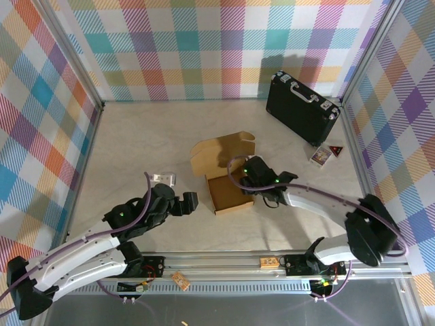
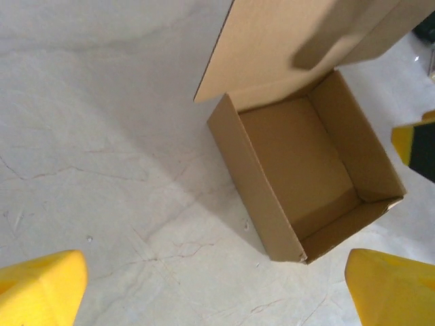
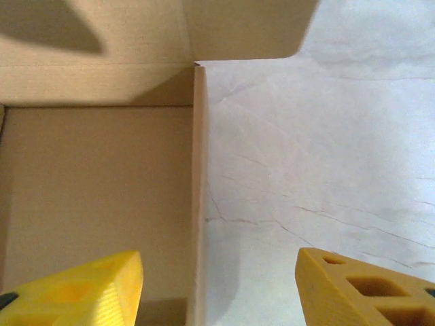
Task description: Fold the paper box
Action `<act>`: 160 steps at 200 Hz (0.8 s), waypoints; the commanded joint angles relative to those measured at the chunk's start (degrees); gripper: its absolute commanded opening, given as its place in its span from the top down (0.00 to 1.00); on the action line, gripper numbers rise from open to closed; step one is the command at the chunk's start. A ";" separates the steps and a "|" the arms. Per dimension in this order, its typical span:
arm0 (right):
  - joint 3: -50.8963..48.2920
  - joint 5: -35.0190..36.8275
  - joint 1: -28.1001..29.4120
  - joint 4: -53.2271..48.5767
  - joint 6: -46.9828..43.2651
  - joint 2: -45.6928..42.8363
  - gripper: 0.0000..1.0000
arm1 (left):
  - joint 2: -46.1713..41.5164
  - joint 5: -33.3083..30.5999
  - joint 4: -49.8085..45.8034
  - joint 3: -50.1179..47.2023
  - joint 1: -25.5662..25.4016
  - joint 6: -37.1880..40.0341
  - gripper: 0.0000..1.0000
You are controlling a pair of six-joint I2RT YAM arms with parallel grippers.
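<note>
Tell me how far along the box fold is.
Done: the paper box has its four walls standing, forming an open tray. In hand: nothing is gripped. The left hand hangs open short of the box, and the right hand is open astride one side wall. Left: the lid stands open and needs folding down and tucking in.
</note>
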 commanded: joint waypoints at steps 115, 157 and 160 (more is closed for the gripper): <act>-15.40 -17.32 -20.69 21.51 -11.86 -26.09 0.18 | -1.94 -5.87 1.84 4.72 4.11 7.34 0.09; -14.07 -34.50 -25.58 28.81 -13.57 -17.66 0.15 | 2.01 8.01 7.60 4.79 14.35 8.48 0.10; -13.53 -35.31 -25.68 28.99 -13.84 -16.59 0.15 | 2.58 9.08 8.14 4.87 15.06 8.68 0.10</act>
